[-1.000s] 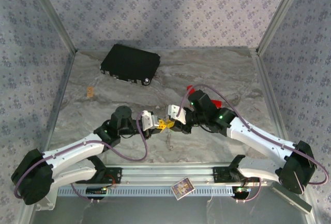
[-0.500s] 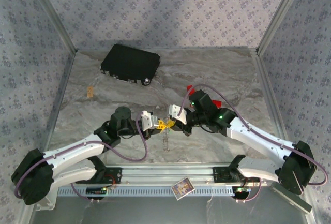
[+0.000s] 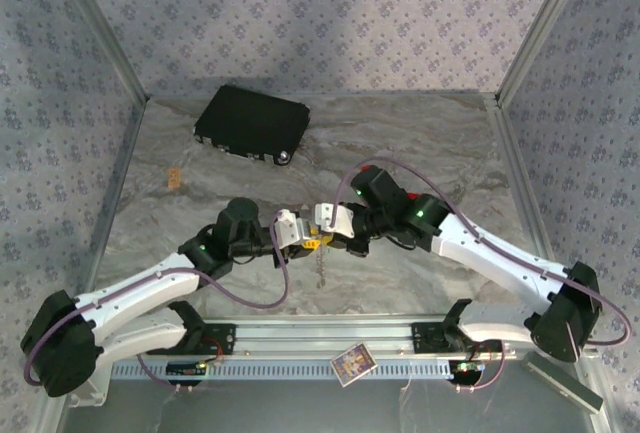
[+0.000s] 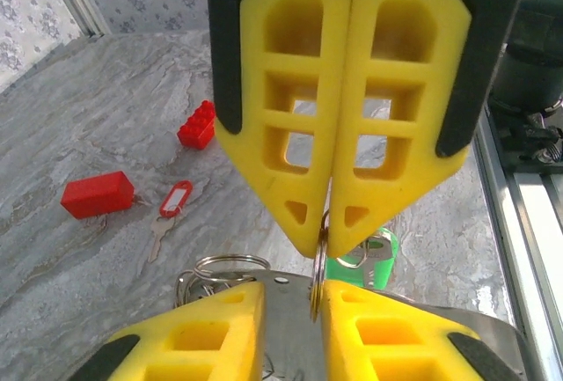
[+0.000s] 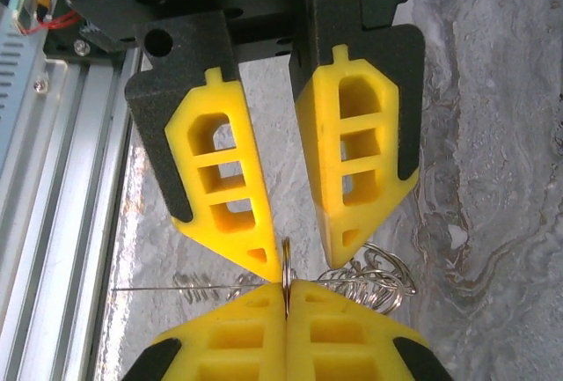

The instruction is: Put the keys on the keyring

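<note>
My right gripper [image 5: 286, 286] is shut on a thin silver ring of the keyring [image 5: 286, 262], held edge-on above the table. My left gripper [image 4: 292, 289] is open, and the ring [image 4: 318, 267] touches the inner side of its right finger [image 4: 413, 333]. The right gripper's fingertips [image 4: 303, 223] point straight at it. More silver rings [image 4: 220, 268] and a flat metal plate hang below. The green key [image 4: 376, 256] shows just behind the held ring; whether it hangs from it I cannot tell. On the marble lies the red key [image 4: 171, 203].
Two red blocks [image 4: 97, 194] [image 4: 197, 124], one with studs, sit on the marble near the red key. A black case [image 3: 250, 121] lies at the back left, and a small tan piece [image 3: 176, 177] by the left wall. A card [image 3: 352, 361] rests on the front rail.
The right wrist has turned a little and the left arm has hardly moved; the two sets of fingertips meet at the ring. The metal plate still hangs beneath them.
</note>
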You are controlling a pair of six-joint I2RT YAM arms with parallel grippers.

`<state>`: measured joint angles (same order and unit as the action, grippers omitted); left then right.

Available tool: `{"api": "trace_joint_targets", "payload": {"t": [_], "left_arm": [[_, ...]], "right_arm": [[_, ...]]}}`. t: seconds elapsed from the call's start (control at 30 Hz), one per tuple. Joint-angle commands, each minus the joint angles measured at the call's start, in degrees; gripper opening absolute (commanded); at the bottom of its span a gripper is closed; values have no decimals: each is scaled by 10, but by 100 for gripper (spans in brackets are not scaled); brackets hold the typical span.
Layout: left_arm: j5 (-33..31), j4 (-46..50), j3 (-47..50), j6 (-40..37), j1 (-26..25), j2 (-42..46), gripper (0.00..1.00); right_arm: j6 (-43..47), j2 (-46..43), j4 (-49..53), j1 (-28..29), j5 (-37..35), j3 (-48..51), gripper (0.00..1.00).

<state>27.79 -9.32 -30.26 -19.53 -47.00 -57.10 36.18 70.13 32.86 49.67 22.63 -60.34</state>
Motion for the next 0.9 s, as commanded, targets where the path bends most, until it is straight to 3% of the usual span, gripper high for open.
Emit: {"api": "trace_joint_targets", "payload": {"t": [0.0, 0.17, 0.47, 0.63, 0.67, 0.77, 0.87], "left_arm": [[6, 24, -23, -20, -4, -1, 19], [17, 25, -28, -25, -3, -11, 14], [33, 11, -38, -23, -4, -20, 19], [40, 12, -35, -24, -3, -16, 0], [40, 8, -32, -22, -4, -14, 0], [38, -23, -14, -6, -4, -4, 0], [38, -73, 14, 17, -4, 4, 0]], "right_arm": [[32, 16, 56, 14, -33, -36, 0], [34, 24, 53, 22, -22, -50, 0], [31, 41, 55, 29, -22, -56, 0], [26, 39, 51, 24, -6, -51, 0], [16, 31, 39, 17, 3, -40, 0], [-21, -12, -30, -12, 34, 11, 25], [-76, -57, -110, -32, 68, 66, 31]]}}
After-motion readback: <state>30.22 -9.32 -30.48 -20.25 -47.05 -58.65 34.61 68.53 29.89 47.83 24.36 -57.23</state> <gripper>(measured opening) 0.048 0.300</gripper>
